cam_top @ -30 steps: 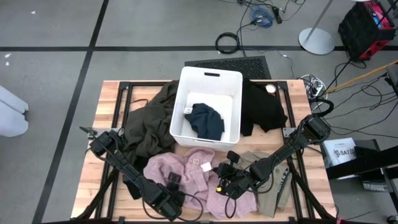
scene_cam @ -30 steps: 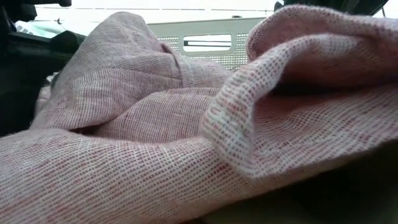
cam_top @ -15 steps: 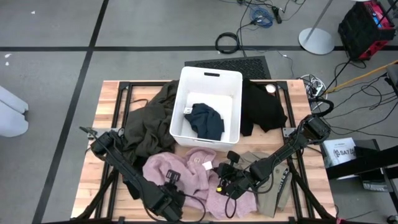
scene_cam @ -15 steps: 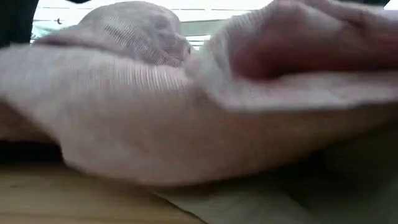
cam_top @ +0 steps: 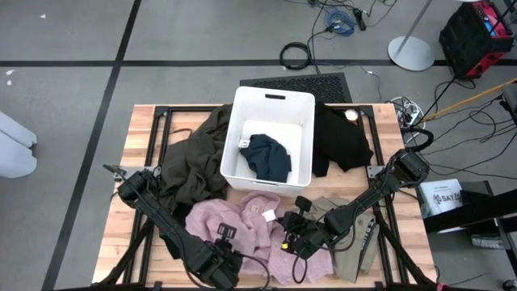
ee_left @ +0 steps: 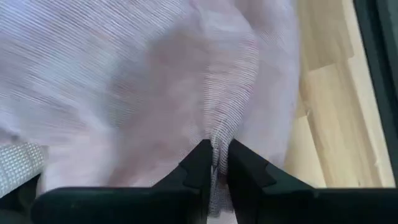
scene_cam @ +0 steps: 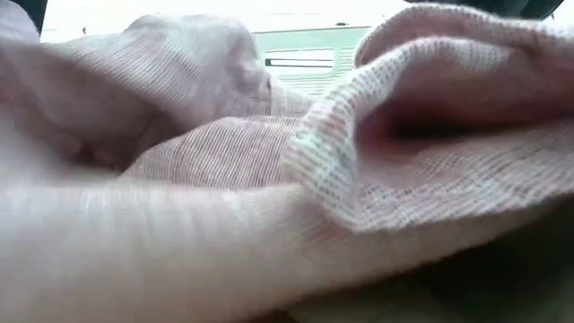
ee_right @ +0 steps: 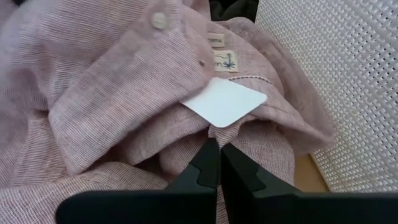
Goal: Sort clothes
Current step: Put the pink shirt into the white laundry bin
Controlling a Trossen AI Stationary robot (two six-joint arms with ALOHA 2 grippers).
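Pink shirt (cam_top: pixel 242 226), two claws pinching it

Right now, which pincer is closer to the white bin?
Right. The right pincer grips the pink shirt just in front of the bin; the left pincer holds its near edge, farther away.

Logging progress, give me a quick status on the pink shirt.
Left end effector and right end effector both pinching the pink shirt. Shirt on table beside white bin. Nothing blocking.

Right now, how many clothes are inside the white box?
1 that shows: the navy garment lies in the white bin. More could hide under it. The olive, black, pink and tan clothes lie outside.
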